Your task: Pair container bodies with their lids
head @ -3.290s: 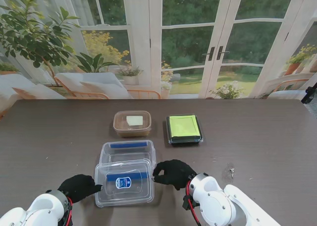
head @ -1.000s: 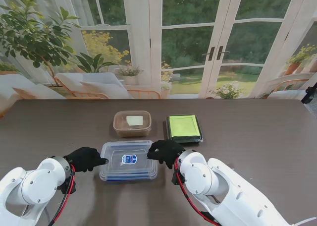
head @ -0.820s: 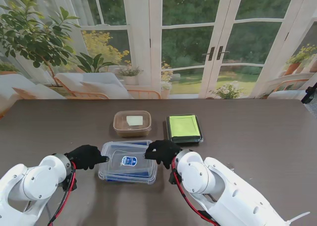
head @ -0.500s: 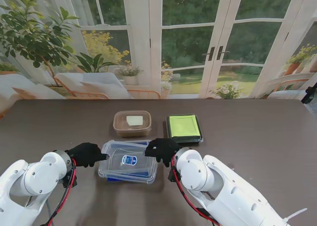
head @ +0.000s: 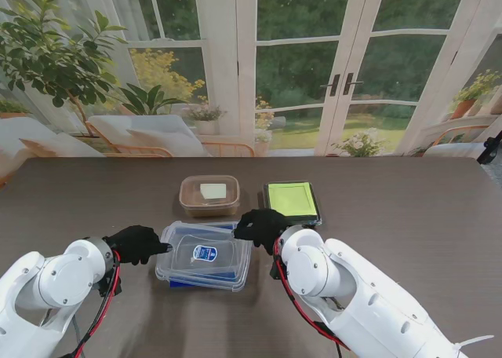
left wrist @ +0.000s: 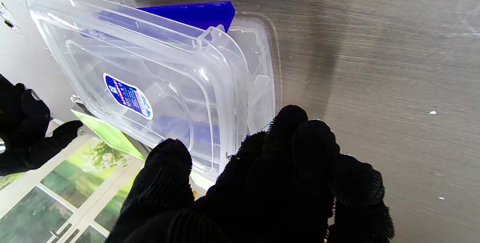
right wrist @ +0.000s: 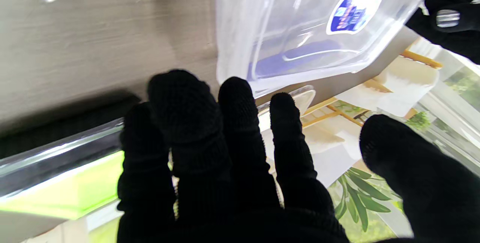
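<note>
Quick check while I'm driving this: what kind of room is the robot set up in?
It looks like a sunroom or a garden-facing room in a home. Glass French doors open onto a green garden, leafy potted plants and cushioned lounge chairs stand beyond the dark wood-grain table.

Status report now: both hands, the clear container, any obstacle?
Left hand at clear container edge. Right hand open, off it. Lid sits crooked. Green box close behind.

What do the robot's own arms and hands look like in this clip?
Both arms are glossy white with rounded, bulbous joint housings. A red cable and a black one loop along the left arm, and a red cable curls under the right arm. The left hand and right hand are five-fingered, in black knit-textured gloves.
</note>
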